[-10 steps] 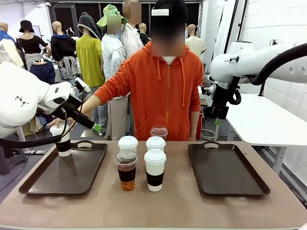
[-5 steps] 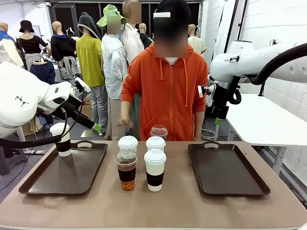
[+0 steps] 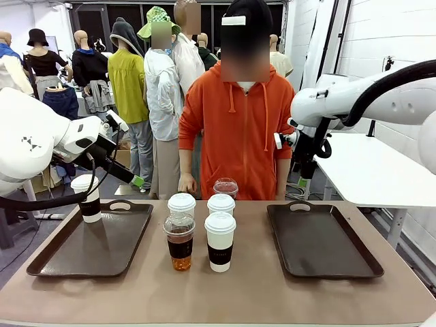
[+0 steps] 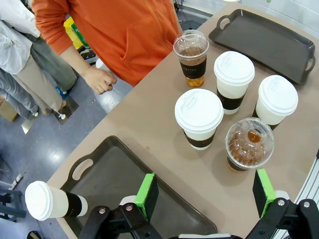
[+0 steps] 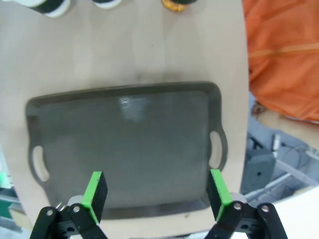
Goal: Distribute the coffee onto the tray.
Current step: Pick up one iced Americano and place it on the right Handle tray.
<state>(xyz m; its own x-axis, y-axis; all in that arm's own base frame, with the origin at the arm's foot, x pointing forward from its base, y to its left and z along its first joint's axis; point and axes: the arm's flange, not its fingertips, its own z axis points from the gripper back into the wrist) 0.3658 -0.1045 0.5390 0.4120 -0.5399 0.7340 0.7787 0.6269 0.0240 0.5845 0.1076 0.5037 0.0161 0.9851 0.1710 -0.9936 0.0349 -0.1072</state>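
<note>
White arm (image 3: 354, 95) aloft — right tool (image 5: 155, 191) agape

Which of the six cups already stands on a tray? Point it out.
The white-lidded paper cup at the left tray's far corner; the other five cups stand grouped on the bare table.

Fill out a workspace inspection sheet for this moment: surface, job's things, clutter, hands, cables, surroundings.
Surface: tan table carrying the left tray and the right tray; the right tray is bare.
Job's things: single white cup on the left tray's far left corner; three white sleeved cups and two clear dome-lidded cups clustered mid-table between the trays.
Clutter: nothing seen.
Hands: left hand open, empty, raised near the left tray's far edge; right hand open, empty, facing the right tray.
Cables: black cable loops under the left arm; black hose along the right arm.
Surroundings: person in an orange hoodie at the far side; white table to the right.
</note>
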